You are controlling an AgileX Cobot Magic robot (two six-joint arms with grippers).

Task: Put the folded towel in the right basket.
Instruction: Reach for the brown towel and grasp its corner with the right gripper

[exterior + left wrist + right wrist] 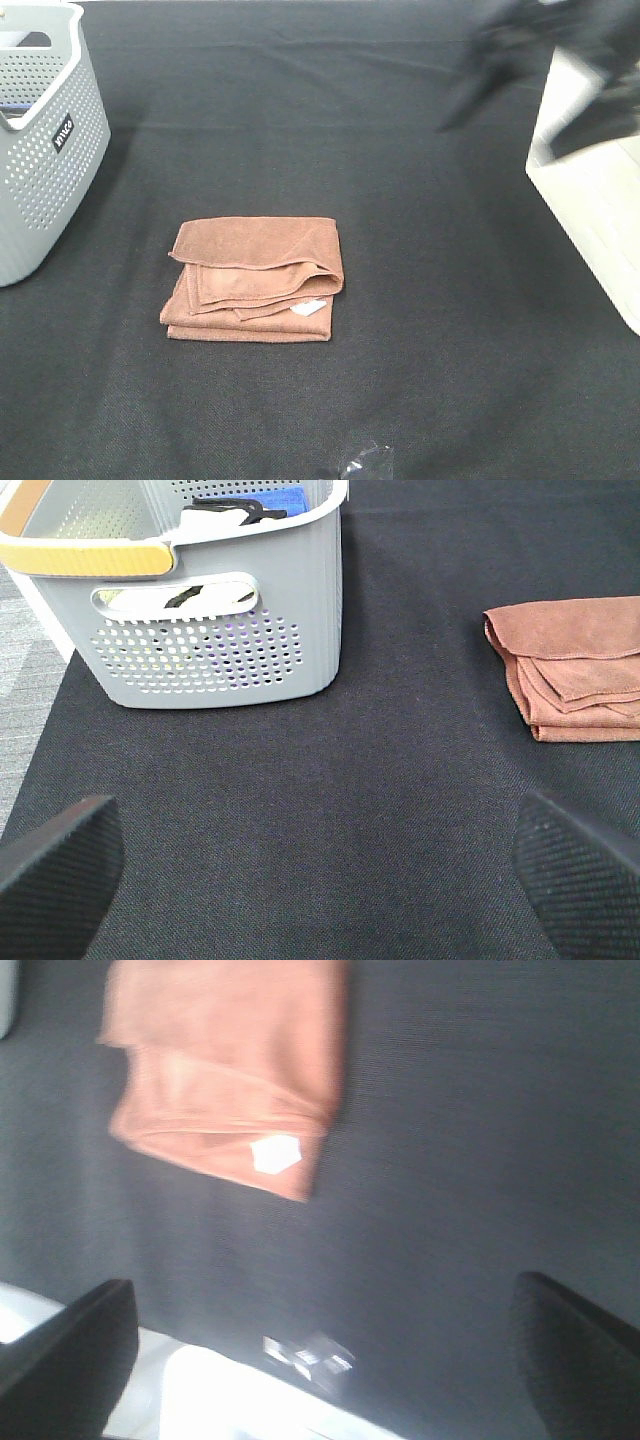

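Towel (255, 280) sits folded on the black counter (430, 330), roughly midway btw the grey basket (50, 150) on the left and the white right basket (590, 200), well apart from both. Nothing's got hold of it, so I'd call this the reach-in step, pre-grasp.

Right arm (560, 50) is up by the white basket, smeared w/ blur. The right tool (322, 1310) is spread wide and empty, w/ the towel and its white tag (275, 1153) in front of it. Left tool (318, 815) is also wide open and empty, low over bare counter near the grey basket.

Next, imo: right tool has to come down over the towel's thick folded edge and pinch all layers at once so it doesn't unfold. Then lift, carry over the white rim & let go. Small clear scrap (365, 462) at the counter's front looks out of the way.
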